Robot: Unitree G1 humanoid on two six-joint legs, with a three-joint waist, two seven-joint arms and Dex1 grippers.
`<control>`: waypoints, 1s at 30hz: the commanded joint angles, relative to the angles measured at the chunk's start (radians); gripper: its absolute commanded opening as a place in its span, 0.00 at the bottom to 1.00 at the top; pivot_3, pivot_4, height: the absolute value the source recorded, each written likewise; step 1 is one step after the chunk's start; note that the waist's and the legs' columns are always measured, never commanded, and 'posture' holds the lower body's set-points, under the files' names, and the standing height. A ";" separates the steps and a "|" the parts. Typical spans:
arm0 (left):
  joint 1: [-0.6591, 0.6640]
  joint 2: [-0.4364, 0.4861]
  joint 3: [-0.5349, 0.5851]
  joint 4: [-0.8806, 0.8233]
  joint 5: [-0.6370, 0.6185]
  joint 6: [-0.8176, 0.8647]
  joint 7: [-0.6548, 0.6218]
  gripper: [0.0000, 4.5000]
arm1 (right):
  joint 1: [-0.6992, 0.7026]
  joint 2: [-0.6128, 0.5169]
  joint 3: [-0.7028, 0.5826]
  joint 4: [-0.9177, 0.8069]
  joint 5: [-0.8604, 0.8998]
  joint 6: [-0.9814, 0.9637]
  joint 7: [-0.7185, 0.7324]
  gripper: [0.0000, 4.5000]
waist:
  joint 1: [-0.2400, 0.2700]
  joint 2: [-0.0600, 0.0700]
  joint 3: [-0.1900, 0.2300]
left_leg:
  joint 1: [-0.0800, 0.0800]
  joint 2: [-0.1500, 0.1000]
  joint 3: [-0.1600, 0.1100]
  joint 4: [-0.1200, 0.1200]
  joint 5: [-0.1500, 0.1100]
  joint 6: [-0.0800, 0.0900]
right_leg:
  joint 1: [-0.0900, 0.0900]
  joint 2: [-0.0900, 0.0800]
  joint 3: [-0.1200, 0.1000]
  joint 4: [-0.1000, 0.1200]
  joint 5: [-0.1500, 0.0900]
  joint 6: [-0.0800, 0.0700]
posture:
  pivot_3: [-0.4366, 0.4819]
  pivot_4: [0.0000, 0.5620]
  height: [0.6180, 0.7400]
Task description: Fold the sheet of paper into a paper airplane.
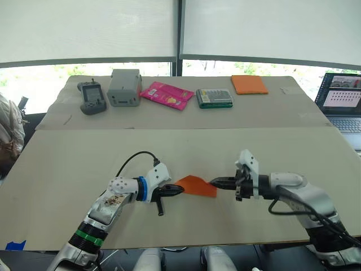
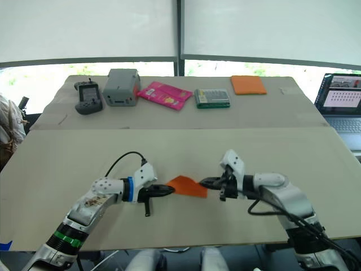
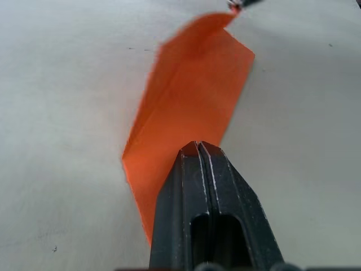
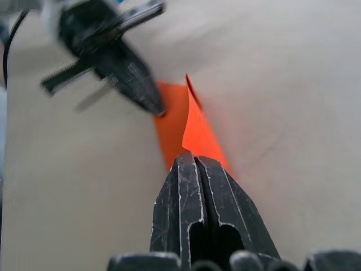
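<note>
A: Head views first. We log the sheet of paper (image 1: 197, 185), folded to an orange wedge, on the near part of the table (image 1: 180, 152), between the two grippers. The left gripper (image 1: 179, 189) has its fingers pressed together on the paper's left corner; the right gripper (image 1: 214, 182) pinches the right corner likewise.

B: Surroundings?

A: Along the far edge we note a handheld controller (image 1: 92, 96), a grey box (image 1: 124, 87), a pink glossy packet (image 1: 166, 94), a green-edged device (image 1: 214, 97) and an orange pad (image 1: 249, 84), all well apart from the paper. A laptop (image 1: 341, 101) stands at far right. Nothing lies between grippers and paper.

B: Left wrist view?

A: Left fingers (image 3: 186, 197) pressed together over the paper's near edge; the paper (image 3: 192, 96) shows a long crease, one flap lifted off the table.

B: Right wrist view?

A: Right fingers (image 4: 197, 192) clamped on one corner of the paper (image 4: 194, 130); a flap stands upright. We see the left gripper (image 4: 158, 110) touching the far corner.
</note>
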 commanded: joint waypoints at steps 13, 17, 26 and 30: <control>0.000 0.035 0.005 0.017 -0.011 0.032 -0.033 0.00 | 0.007 0.008 0.109 0.147 -0.338 -0.439 -0.035 0.01 | -0.002 0.000 0.000 | 0.003 0.000 0.000 0.001 0.000 0.000 | 0.002 0.000 0.000 0.001 0.000 0.000 | 0.48 0.27 1.00; -0.014 0.042 0.083 -0.010 -0.107 0.048 -0.069 0.00 | 0.013 0.006 0.121 0.160 -0.351 -0.457 -0.023 0.01 | -0.007 0.000 0.000 | 0.003 0.001 0.000 0.000 0.000 0.000 | 0.001 0.001 0.000 0.001 0.000 -0.001 | 0.48 0.27 1.00; -0.151 -0.030 0.148 -0.011 -0.216 0.122 -0.040 0.00 | 0.019 0.006 0.124 0.169 -0.357 -0.456 -0.021 0.01 | -0.009 -0.001 0.000 | 0.003 0.000 0.000 0.001 0.000 0.000 | 0.002 0.001 0.000 0.001 0.001 -0.001 | 0.48 0.27 1.00; -0.146 -0.041 0.045 0.021 -0.121 0.085 -0.027 0.00 | 0.026 0.002 0.122 0.158 -0.358 -0.449 -0.023 0.01 | -0.010 -0.001 0.001 | 0.002 -0.001 0.000 0.000 0.000 0.000 | 0.001 0.001 0.001 0.001 0.001 -0.001 | 0.48 0.27 1.00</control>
